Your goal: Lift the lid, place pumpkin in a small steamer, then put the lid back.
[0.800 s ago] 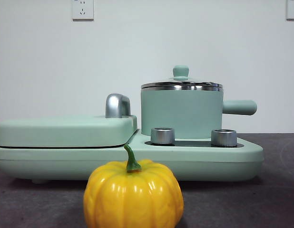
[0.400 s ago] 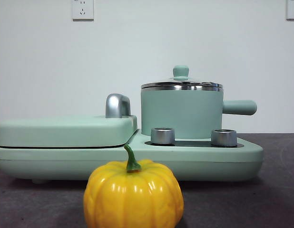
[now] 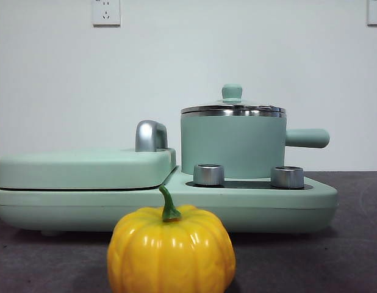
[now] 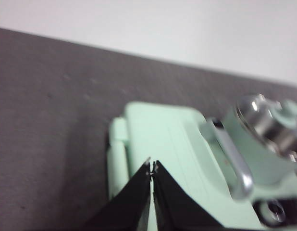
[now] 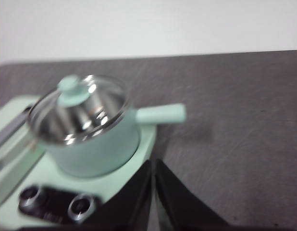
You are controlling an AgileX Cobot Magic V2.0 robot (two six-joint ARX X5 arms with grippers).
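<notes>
So far, none of the task appears done. The small steamer, a mint-green pot with a stubby side handle, stands on the mint-green cooker base, just behind two steel control dials. The lid, clear glass with a steel rim and a green knob, sits closed on the steamer. The pumpkin, glossy yellow-orange with a curved green stem, rests on the dark desk in front of the cooker base, apart from it and nearest the front camera.

Beside the steamer, on the same base, lies a flat green rectangular cover with a chrome handle; it plays no part in the task.

No arm shows in the front view. The left gripper hangs high above the flat cover's end farthest from the steamer, its fingers pressed together and holding nothing. The right gripper hangs high above the edge of the cooker base, on the steamer's handle side, its fingers likewise closed and empty. In the right wrist view, the lid is seen from above, seated on the steamer.

All three steps seem to remain: lifting the lid, placing the pumpkin in the steamer, and putting the lid back.
</notes>
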